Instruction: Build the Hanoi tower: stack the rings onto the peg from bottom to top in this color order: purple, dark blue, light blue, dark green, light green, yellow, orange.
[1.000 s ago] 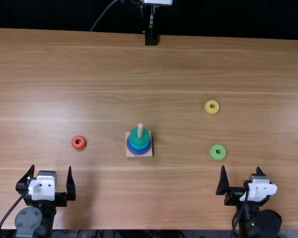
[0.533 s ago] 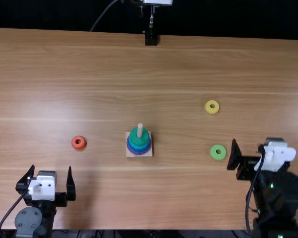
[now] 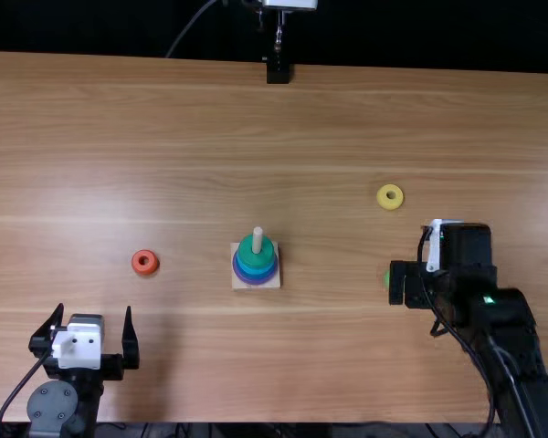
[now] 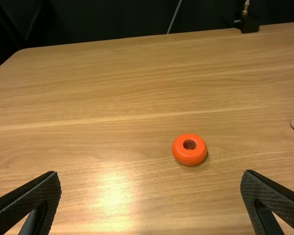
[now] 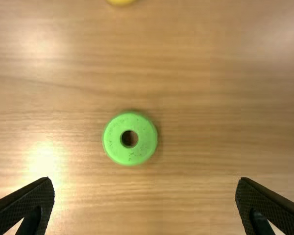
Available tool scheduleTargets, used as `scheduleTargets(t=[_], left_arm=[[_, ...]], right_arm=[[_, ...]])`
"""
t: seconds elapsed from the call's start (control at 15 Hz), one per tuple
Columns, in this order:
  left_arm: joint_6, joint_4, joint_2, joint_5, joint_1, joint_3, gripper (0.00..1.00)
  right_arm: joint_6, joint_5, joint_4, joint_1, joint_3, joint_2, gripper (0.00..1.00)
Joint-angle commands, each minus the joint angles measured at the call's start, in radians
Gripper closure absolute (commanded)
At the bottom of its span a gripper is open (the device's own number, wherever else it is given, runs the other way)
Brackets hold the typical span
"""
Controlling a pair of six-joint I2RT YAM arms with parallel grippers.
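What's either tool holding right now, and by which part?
Nothing. The left tool is open and empty; the right tool is open above the light green ring, with neither finger touching it.

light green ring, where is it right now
The light green ring lies flat on the table, right of the peg base in the top view, nearer the table's near edge than the yellow ring, partly hidden under the right gripper.
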Motion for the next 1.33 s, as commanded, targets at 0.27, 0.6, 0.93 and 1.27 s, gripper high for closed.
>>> scheduleTargets(t=[0.27, 0.6, 0.93, 1.27], left_arm=[[-0.008, -0.078, -0.016, -0.010, -0.001, -0.105, 0.00], [-0.008, -0.078, -0.016, -0.012, -0.001, -0.105, 0.00], [-0.008, -0.078, -0.016, -0.010, -0.001, -0.105, 0.00], [-0.008, -0.078, -0.016, -0.010, -0.001, -0.105, 0.00]], right_arm=[[0.205, 0.011, 0.006, 0.014, 0.068, 0.188, 0.00], [0.210, 0.008, 0.011, 0.014, 0.114, 0.320, 0.00], [0.207, 0.002, 0.010, 0.014, 0.148, 0.395, 0.00], [0.192, -0.014, 0.010, 0.030, 0.145, 0.435, 0.00]])
